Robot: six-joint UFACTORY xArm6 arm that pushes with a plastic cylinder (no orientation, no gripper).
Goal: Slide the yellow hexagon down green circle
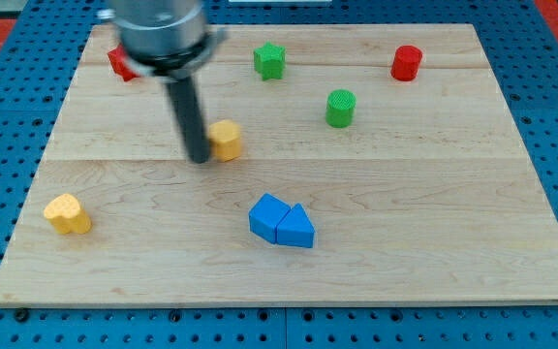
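Observation:
The yellow hexagon lies left of the board's middle. The green circle stands up and to the right of it, well apart. My tip is right against the hexagon's left side, at its lower left edge. The dark rod rises from there to the grey arm body at the view's top left.
A green star sits near the top centre. A red cylinder is at the top right. A red block is partly hidden behind the arm. A yellow heart-like block lies at the lower left. Two blue blocks touch near the bottom centre.

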